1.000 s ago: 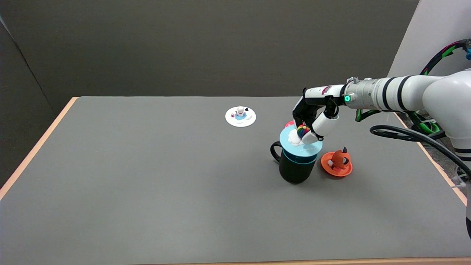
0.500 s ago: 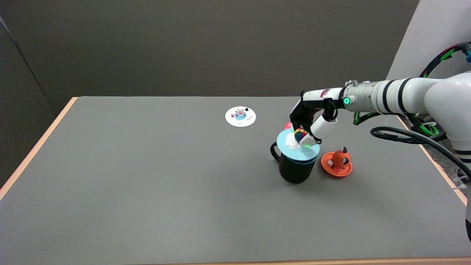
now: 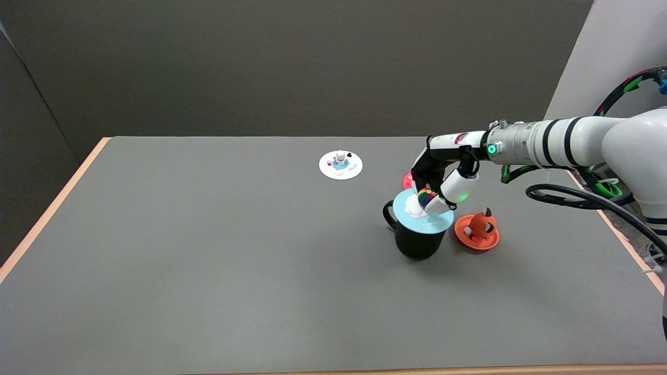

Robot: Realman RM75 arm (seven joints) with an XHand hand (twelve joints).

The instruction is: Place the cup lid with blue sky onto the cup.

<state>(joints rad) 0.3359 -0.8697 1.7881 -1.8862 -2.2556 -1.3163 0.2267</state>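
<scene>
We are looking at our right hand (image 3: pixel 436 179) reaching over the black cup (image 3: pixel 417 240). Our fingers (image 3: pixel 452 188) are pinching the little rainbow knob on top of the blue sky lid (image 3: pixel 423 217). The lid is sitting on the rim of the cup, covering its mouth. The cup is standing on the grey bench (image 3: pixel 208 271) with its handle pointing left. An orange lid (image 3: pixel 477 231) is lying just beside the cup on the right. A white lid (image 3: pixel 341 165) is lying well apart, farther back. A bit of a red lid (image 3: pixel 407 180) is peeking out behind our hand.
</scene>
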